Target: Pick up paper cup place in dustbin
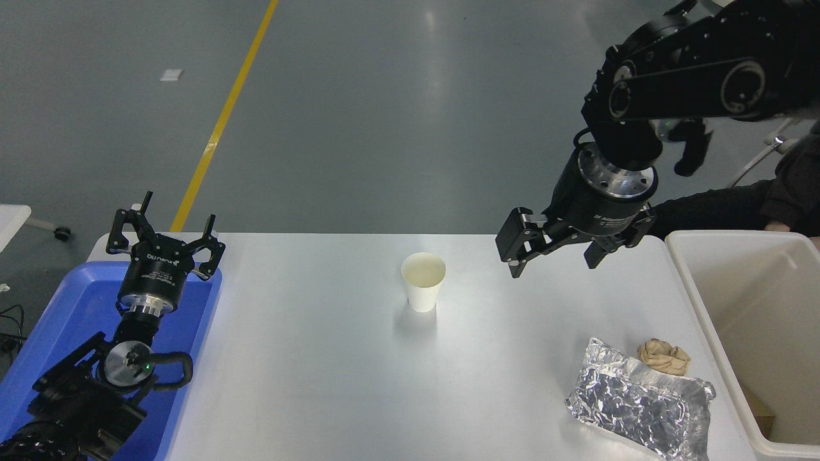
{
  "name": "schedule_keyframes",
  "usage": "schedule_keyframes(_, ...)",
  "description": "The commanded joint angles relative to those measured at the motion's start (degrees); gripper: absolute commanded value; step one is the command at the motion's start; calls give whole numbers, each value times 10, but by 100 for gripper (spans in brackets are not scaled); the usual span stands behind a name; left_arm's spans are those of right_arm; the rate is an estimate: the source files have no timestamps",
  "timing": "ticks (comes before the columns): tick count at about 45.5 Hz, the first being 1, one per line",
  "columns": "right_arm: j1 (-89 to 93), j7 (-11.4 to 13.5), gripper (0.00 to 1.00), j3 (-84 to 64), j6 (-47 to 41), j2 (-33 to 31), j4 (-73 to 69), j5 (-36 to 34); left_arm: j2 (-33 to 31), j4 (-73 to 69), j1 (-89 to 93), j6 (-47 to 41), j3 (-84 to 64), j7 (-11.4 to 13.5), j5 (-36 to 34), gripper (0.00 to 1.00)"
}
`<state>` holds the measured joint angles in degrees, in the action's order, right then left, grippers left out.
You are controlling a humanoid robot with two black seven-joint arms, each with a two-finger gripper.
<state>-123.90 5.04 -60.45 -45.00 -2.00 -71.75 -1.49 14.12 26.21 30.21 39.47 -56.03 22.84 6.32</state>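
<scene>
Near right: a crinkled silver foil bag (640, 400) lies flat on the white table (307, 384), with a crumpled brown paper ball (664, 356) touching its far edge, both just left of the dustbin. Near left: the left gripper (165, 232) is parked over the blue plastic tray (45, 333), fingers spread, holding nothing; nothing else shows in the tray.

The large off-white rectangular plastic dustbin (688, 282) stands at the table's right end. Its inside looks mostly bare; a small brown scrap shows low at its near left corner, too little in view to identify.

Mid-table: the small white tapered paper cup (423, 282) stands upright and alone, cream inside, apparently empty, well apart from the bin.

Farther right: the right gripper (556, 256) hangs above the table's far edge, between cup and bin, fingers apart, empty, off to the cup's right and not touching it.

Risks, as judgement: the cup is light and thin, so a sideways approach could knock it over or push it away before the fingers close; a hard squeeze could crush the rim and let it slip. Carried low, it may hit the bin's thick rim or catch the foil bag.

Far right: a person's dark sleeve (791, 192) shows beyond the bin.
</scene>
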Motion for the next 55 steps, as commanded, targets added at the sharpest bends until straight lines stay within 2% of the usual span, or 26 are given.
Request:
schedule_keyframes(1, 153, 1, 100, 44, 43, 20, 160, 43, -1, 0, 1, 0, 1, 0, 0, 100)
schedule_keyframes(22, 337, 8, 100, 78, 257, 20, 284, 72, 0, 0, 2, 0, 2, 0, 0, 100)
schedule_keyframes(28, 371, 21, 100, 122, 272, 20, 295, 71, 0, 0, 2, 0, 2, 0, 1, 100)
schedule_keyframes(43, 422, 20, 100, 243, 303, 20, 308, 68, -1, 0, 4, -1, 4, 1, 0, 100)
schedule_keyframes(55, 461, 20, 100, 278, 314, 20, 304, 71, 0, 0, 4, 0, 3, 1, 1, 100)
